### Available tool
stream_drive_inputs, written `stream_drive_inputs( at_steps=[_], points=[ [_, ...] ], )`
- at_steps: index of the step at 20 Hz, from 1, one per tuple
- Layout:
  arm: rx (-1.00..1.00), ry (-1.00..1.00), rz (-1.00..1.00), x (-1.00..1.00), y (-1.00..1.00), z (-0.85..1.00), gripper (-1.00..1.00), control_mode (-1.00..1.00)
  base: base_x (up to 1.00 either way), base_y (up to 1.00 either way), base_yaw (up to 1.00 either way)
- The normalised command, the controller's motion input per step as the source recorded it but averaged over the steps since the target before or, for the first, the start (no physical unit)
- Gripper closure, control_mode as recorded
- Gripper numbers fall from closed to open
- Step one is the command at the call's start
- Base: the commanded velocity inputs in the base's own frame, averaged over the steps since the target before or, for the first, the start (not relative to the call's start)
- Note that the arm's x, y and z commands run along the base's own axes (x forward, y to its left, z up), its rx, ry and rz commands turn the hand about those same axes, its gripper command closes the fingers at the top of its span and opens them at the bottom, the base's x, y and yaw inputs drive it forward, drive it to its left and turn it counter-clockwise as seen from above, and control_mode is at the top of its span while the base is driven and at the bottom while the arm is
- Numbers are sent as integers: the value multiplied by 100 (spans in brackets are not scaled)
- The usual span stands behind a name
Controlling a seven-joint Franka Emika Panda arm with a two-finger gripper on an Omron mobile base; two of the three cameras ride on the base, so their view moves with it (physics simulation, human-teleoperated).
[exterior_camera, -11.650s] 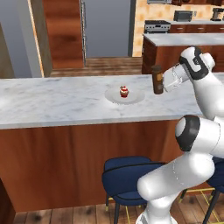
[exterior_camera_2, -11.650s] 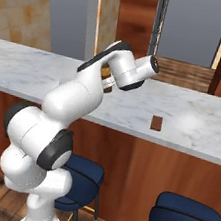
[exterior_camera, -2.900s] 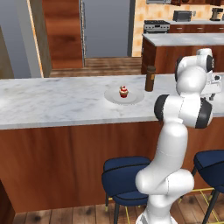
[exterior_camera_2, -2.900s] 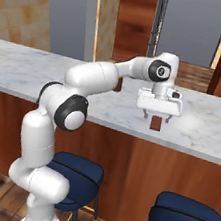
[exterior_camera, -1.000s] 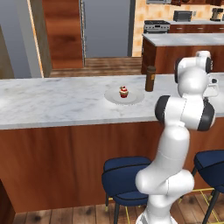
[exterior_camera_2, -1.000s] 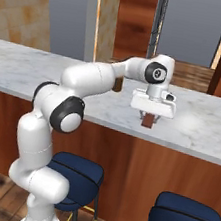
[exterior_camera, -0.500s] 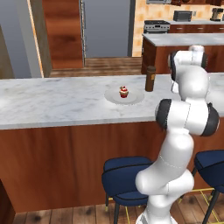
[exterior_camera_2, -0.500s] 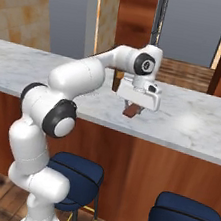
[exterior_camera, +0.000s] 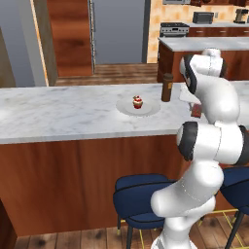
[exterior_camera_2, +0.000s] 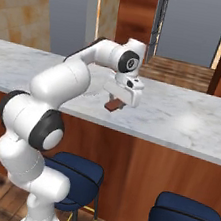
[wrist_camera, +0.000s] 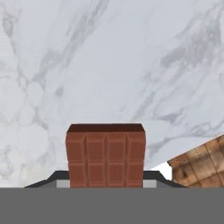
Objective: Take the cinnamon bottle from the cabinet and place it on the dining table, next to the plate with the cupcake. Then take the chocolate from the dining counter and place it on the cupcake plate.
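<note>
Stools (exterior_camera: 141,199): dark blue, low in the frame, in front of the wood base.
Gripper (exterior_camera_2: 117,102): clamped on the chocolate (wrist_camera: 106,154), held above the dining table (exterior_camera: 58,116) near frame centre.
Chocolate: reddish-brown slab, scored into small squares.
Plate (exterior_camera: 150,108): mid-frame, carried the cupcake (exterior_camera: 137,101).
Cinnamon bottle (exterior_camera: 167,87): upright, just right of the plate.

Chocolate (wrist_camera: 105,154) — brown, ridged — aloft over marble dining counter (exterior_camera_2: 191,123).
</note>
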Motion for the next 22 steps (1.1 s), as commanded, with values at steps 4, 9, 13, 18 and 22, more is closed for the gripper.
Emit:
stream_drive_inputs(
  at_steps=[4, 9, 13, 18, 22],
  points=[
    [-19, -7, -13, -3, 63, 7, 100, -100, 0, 0, 0],
    [-24, -3, -9, 10, 57, 10, 100, -100, 0, 0, 0],
    [-15, 0, -7, 27, 40, 19, 100, -100, 0, 0, 0],
    [4, 2, -1, 23, 19, 19, 100, -100, 0, 0, 0],
    [15, 2, 0, 13, 18, 11, 100, -100, 0, 0, 0]
  ],
)
